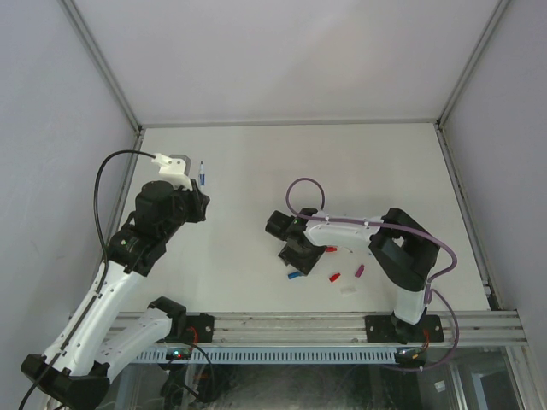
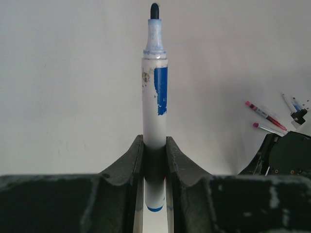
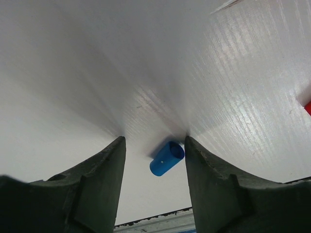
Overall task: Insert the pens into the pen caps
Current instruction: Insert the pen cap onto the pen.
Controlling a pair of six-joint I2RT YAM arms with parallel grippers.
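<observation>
Left tool is clamped shut on the blue pen. It grips low on the barrel, and the bare tip points away from the wrist. In the top view this pair sits over the far left of the surface, well apart from the caps.

Right tool hangs low over the surface, jaws part open and straddling the blue cap. The cap lies on its side between them with a gap on the left side only, so nothing is gripped.

Red cap and magenta cap lie loose just right of that tool. Other pens lie near the right arm, too small for us to tell capped or not.

We judge progress early: no pen clearly capped. Left to do: grab the blue cap, join it to the blue pen, then do the remaining pairs.
</observation>
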